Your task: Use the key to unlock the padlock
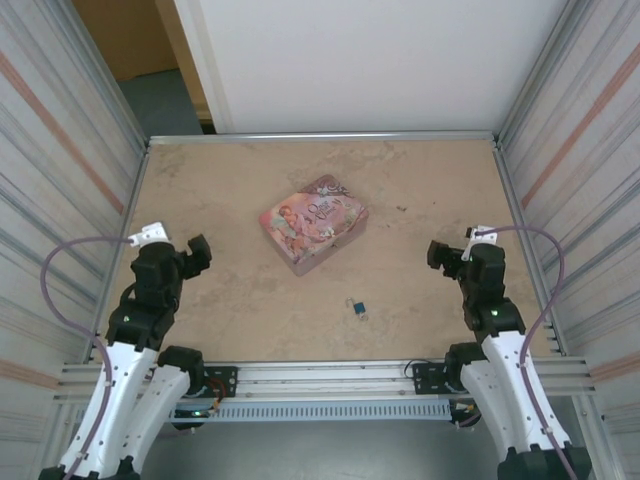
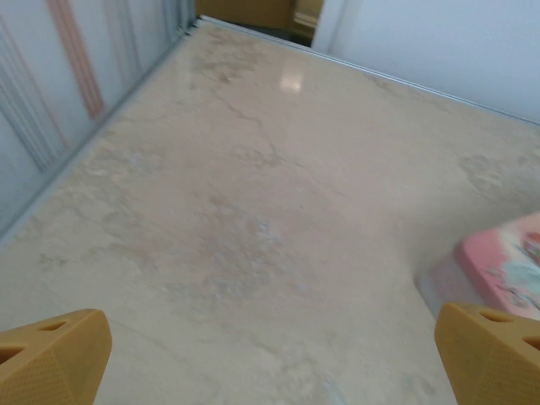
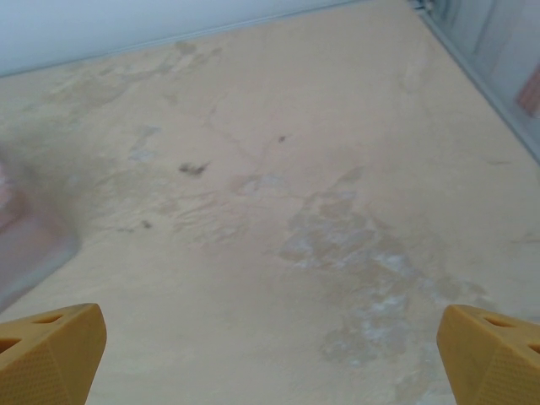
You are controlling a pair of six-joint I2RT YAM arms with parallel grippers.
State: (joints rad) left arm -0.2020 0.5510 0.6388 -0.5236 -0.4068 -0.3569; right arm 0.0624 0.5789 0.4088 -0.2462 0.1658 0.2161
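1. Pink decorated tin (image 1: 313,224): lies flat mid-table, lid up, turned skew to the table edges.
2. Table (image 1: 440,290): beige marbled top, with a few dark specks (image 3: 192,169) and pale worn patches in the right wrist view.
3. Striped walls (image 1: 60,150) on both sides, white panel (image 1: 380,60) behind the far edge.
4. Aluminium rail (image 1: 330,375) runs along the near edge.

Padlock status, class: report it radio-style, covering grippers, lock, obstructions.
Left gripper and right gripper open, empty. Padlock on table near front edge, untouched. Pink tin behind it, apart, not blocking.
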